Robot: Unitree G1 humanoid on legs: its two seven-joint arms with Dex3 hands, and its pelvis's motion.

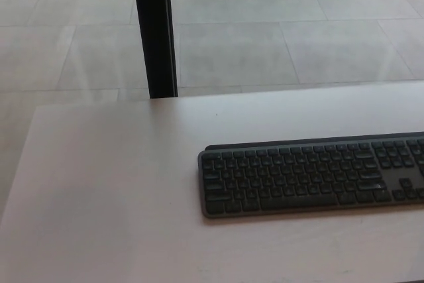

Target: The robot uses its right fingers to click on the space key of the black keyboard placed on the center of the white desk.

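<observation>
head view: black keyboard flat near counter right edge, long side facing robot, space key row nearest for easy reach; no hands visible, fingers' state impossible to tell.
</observation>
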